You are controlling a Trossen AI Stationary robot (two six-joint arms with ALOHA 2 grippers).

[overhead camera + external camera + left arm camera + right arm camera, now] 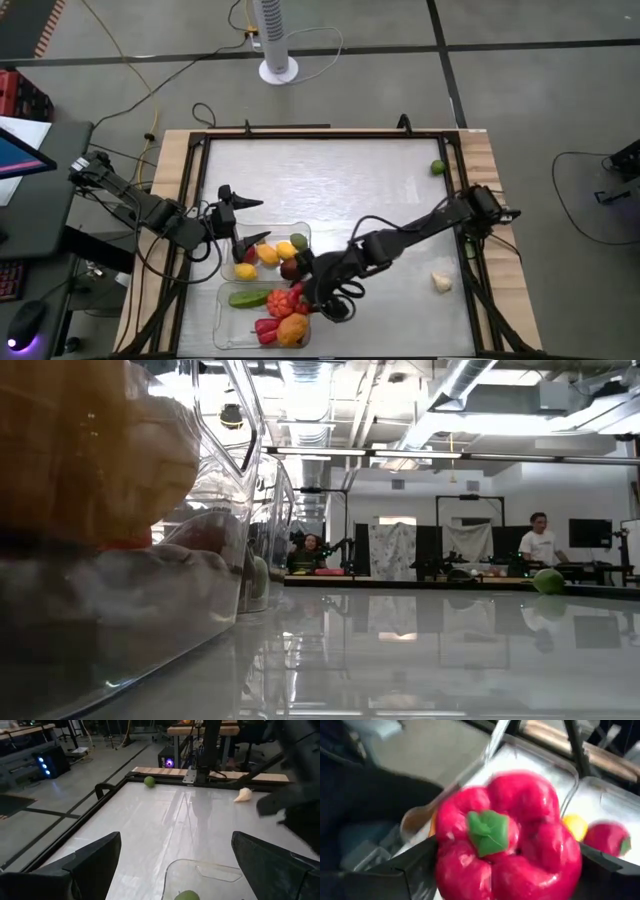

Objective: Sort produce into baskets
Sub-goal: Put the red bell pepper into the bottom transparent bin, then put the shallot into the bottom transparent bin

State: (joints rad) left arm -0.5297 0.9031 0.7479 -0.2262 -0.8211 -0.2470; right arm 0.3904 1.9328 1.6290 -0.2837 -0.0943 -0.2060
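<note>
Right end effector (507, 870) clenched red pepper (507, 837) above near bin (228, 318). Advice: lower inside rim, clear of cucumber (248, 297), then release. Left end effector (243, 222) hung spread beside far bin (298, 229).

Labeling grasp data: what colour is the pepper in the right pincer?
Red with a green stem, the pepper shows best in the right wrist view, held in the right pincer.

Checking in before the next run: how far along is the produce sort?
Mostly done. Both bins are filling: the far bin holds yellow and red pieces, the near bin a cucumber and more. In hand: the right hand grips a red pepper over the near bin. Left: a lime and a garlic on the table. The left hand hovers open over the far bin.
</note>
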